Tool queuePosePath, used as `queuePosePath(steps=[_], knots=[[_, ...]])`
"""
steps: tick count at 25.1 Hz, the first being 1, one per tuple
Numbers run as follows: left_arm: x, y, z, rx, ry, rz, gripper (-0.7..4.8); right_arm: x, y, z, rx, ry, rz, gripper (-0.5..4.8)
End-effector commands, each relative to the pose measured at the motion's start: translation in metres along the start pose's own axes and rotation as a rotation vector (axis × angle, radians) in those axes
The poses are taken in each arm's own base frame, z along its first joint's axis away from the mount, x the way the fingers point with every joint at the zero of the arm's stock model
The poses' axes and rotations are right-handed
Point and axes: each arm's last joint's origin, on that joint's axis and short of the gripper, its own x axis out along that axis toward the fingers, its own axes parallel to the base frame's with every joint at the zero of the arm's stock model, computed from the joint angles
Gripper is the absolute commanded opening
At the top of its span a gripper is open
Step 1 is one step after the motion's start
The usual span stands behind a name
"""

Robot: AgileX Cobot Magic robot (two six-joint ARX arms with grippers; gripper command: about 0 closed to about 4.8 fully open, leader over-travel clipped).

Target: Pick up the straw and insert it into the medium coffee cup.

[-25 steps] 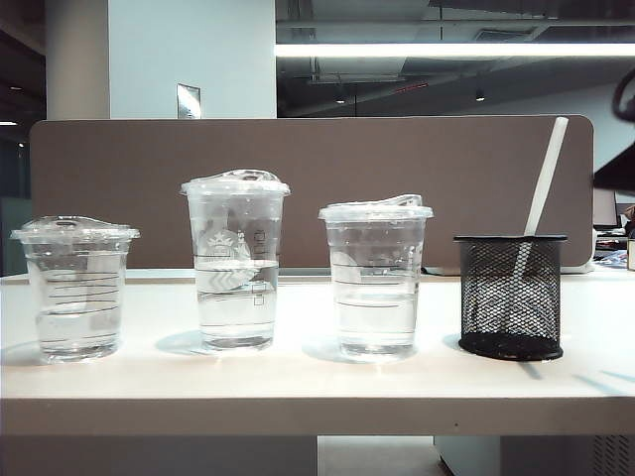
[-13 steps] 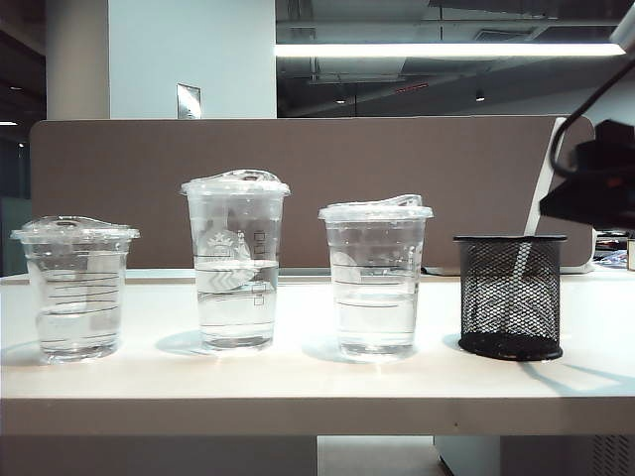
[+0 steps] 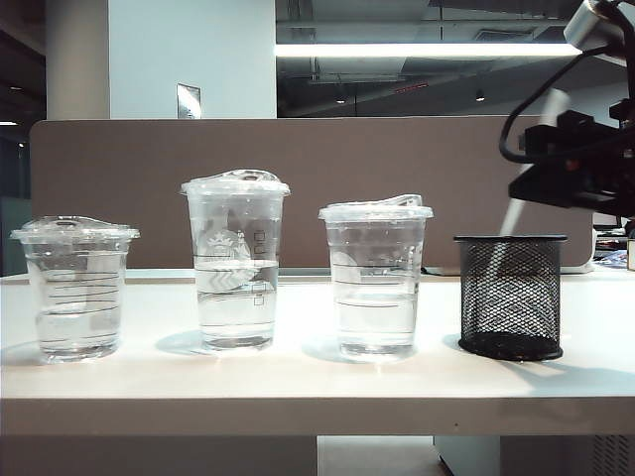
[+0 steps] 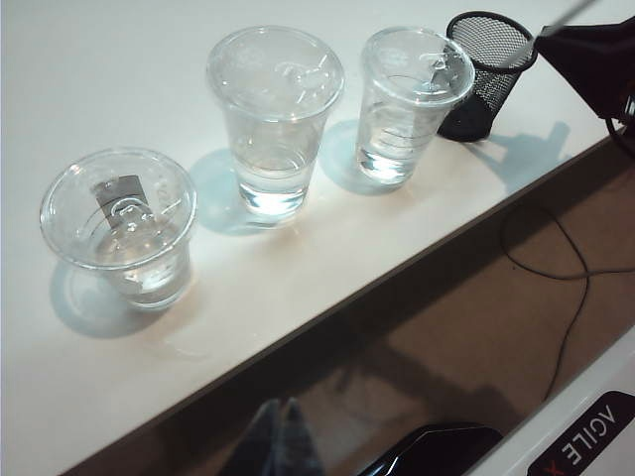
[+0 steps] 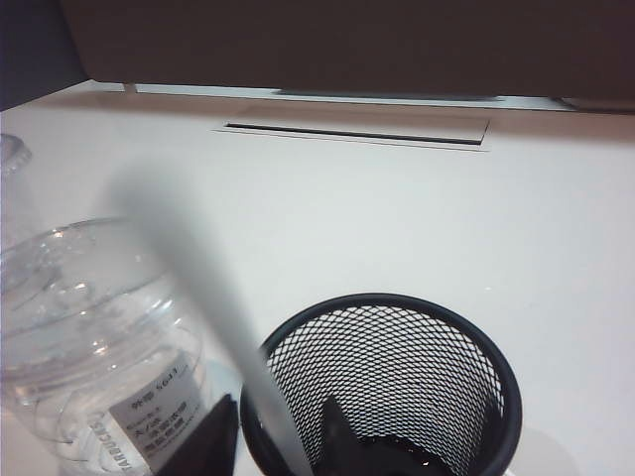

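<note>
Straw (image 3: 518, 203) leans in the black mesh holder (image 3: 510, 296), its lower end inside and its upper part rising past the rim, blurred in every view. The right gripper (image 5: 275, 428) sits just above the holder's rim with 2 dark fingertips (image 5: 216, 434) on either side of the straw; whether they press it or merely flank it cannot be told. The medium coffee cup (image 3: 375, 278), lidded and partly filled with clear liquid, stands just left of the holder, beside the tallest cup (image 3: 235, 260), with the shortest cup (image 3: 75, 288) beyond it. The left gripper (image 4: 278, 442) hangs above table height, jaws pressed together, holding nothing
</note>
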Motion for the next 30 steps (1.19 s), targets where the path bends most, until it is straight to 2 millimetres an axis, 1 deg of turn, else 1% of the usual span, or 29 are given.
queuePosePath(steps=[1, 3, 11, 12, 13, 14, 20, 22, 26, 30], knots=[[-0.001, 0.000, 0.002, 0.010, -0.015, 0.000, -0.04, 0.001, 0.001, 0.003, 0.001, -0.021, 0.004, 0.89], [-0.001, 0.000, 0.002, 0.010, -0.015, 0.000, -0.04, 0.001, 0.000, 0.003, 0.001, -0.018, 0.001, 0.70], [-0.001, 0.000, 0.002, 0.009, -0.014, -0.001, -0.04, 0.001, 0.000, 0.003, 0.001, -0.019, 0.000, 0.71], [-0.001, 0.000, 0.002, 0.009, -0.015, -0.001, -0.04, 0.001, 0.000, 0.003, 0.001, -0.019, 0.000, 0.64], [-0.001, 0.000, 0.002, 0.009, -0.014, -0.001, -0.04, 0.001, 0.000, 0.003, 0.001, -0.019, 0.000, 0.40], [-0.001, 0.000, 0.002, 0.009, -0.014, -0.001, -0.04, 0.001, 0.000, 0.003, 0.001, -0.022, 0.001, 0.30], [-0.001, 0.000, 0.001, 0.008, -0.013, -0.001, -0.04, 0.001, 0.000, 0.004, -0.001, -0.026, 0.001, 0.30], [-0.001, 0.000, 0.001, 0.008, -0.013, -0.001, -0.04, 0.001, 0.000, 0.004, -0.027, -0.028, 0.001, 0.30], [-0.001, 0.000, 0.002, 0.008, -0.014, -0.001, -0.04, 0.005, 0.001, 0.012, -0.075, -0.053, 0.001, 0.30], [-0.001, 0.000, 0.002, 0.009, -0.014, -0.001, -0.04, 0.015, 0.003, 0.029, -0.111, -0.071, 0.002, 0.30]])
